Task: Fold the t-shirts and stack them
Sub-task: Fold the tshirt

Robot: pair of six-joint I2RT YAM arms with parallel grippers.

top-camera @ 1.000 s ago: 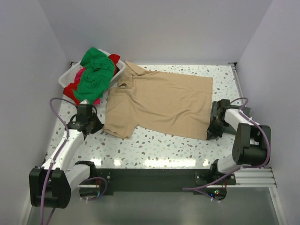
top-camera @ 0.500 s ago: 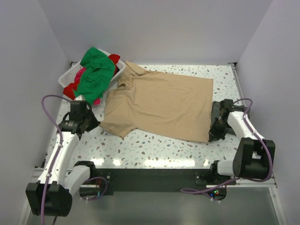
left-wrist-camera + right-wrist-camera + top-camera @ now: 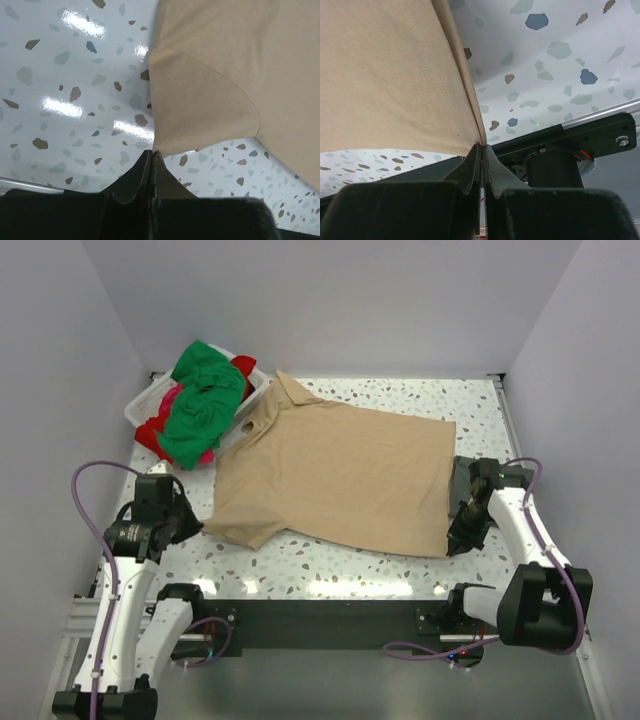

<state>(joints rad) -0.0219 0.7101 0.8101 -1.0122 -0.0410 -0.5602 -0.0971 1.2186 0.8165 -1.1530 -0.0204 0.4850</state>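
White speckled table (image 3: 330, 560), plain pale walls on three sides. Nearest, toward the near edge: left gripper (image 3: 190, 523) at the near-left, jaws shut and pinching the tip of the sleeve (image 3: 245, 520) of the tan shirt (image 3: 335, 465). The wrist view shows the sleeve corner running right into the closed tips (image 3: 151, 155). Right gripper (image 3: 455, 540) at the near-right, jaws shut on the hem corner (image 3: 440, 540). Its wrist view shows the hem edge going in between the closed fingers (image 3: 481, 147).

Tan shirt lies spread flat over the middle of the table, collar toward the far-left corner, hem toward the right edge. Mostly smooth, a few light wrinkles. No fold made in it yet.

Further back, far-left corner: white basket (image 3: 150, 400) heaped with unfolded shirts. Green shirt (image 3: 205, 395) on top and spilling over the rim, touching the tan shirt's collar area. Red shirt (image 3: 243, 366) and pink shirt (image 3: 173, 397) under it. Dark grey one lies folded at the right edge of the table, by the right gripper.

Progress: early. One shirt laid out and held at two near corners, which looks like the set-up for a first fold or a last flattening tug. One folded shirt at the right edge, stack started. Left to do: fold the tan shirt, then pull out, flatten, fold and stack every shirt from the basket.
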